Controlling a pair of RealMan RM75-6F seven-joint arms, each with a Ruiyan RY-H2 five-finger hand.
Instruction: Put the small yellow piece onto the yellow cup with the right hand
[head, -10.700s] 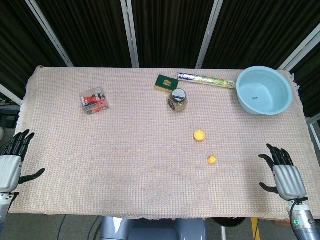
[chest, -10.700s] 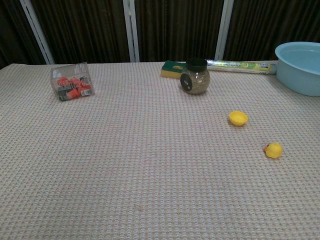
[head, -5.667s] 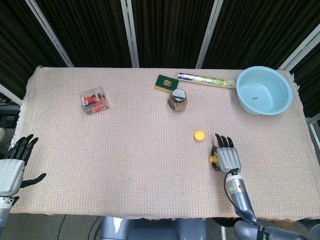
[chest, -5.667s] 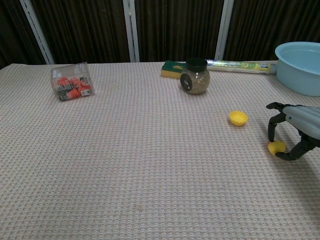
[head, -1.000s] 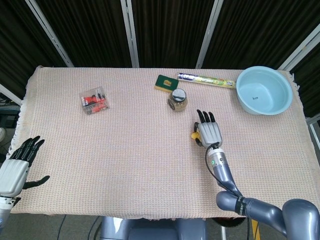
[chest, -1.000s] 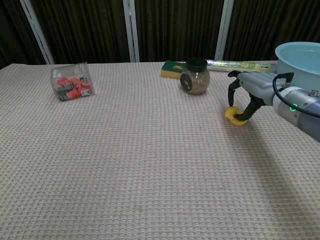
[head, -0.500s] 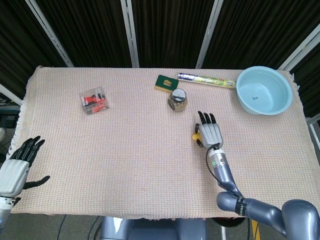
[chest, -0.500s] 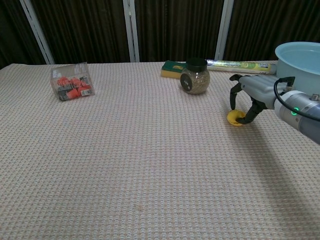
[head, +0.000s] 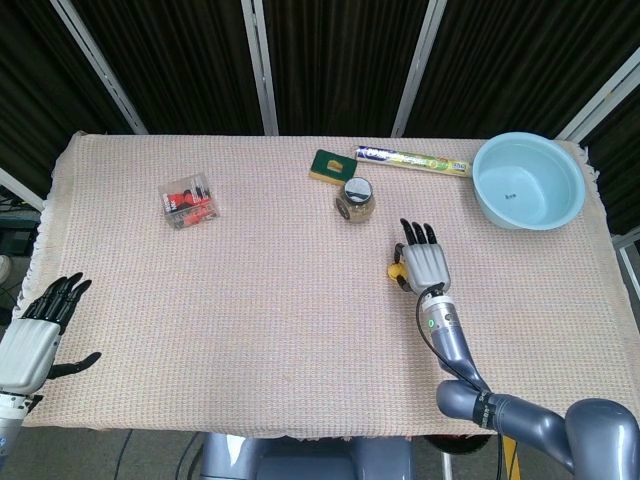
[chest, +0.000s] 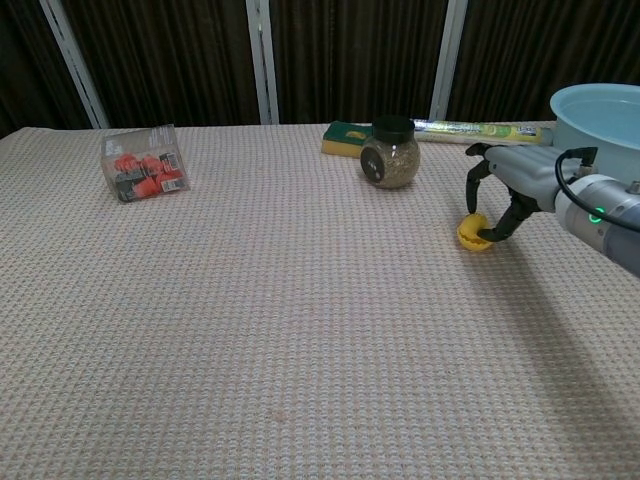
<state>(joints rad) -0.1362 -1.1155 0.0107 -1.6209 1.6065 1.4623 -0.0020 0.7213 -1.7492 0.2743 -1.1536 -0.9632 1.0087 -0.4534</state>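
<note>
- Your left robot hand (head: 35, 335) hangs off the near left corner of the desk (head: 250, 300), fingers spread apart and holding nothing; only the head view shows it.
- Your right robot hand (chest: 505, 195) sits right of center, palm down, fingers curled over the yellow cup (chest: 473, 235).
- The small yellow piece (chest: 478, 222) sits on top of that cup, between the thumb and fingertips (chest: 483, 238). You cannot tell from either view whether the fingers grip it or merely stand around it.
- From the head view, only a sliver of yellow shows at the left edge of your right robot hand (head: 424, 266).
- Just beyond the cup stands a glass spice jar (chest: 389, 155) with a black lid.
- Behind the jar lie a green and yellow sponge (chest: 346, 137) and a long foil-wrap box (chest: 480, 130), end to end along the far edge.
- At the far right sits a light blue basin (head: 528, 181).
- Far left, well apart from the rest, lies a clear packet of red items (chest: 143, 163).
</note>
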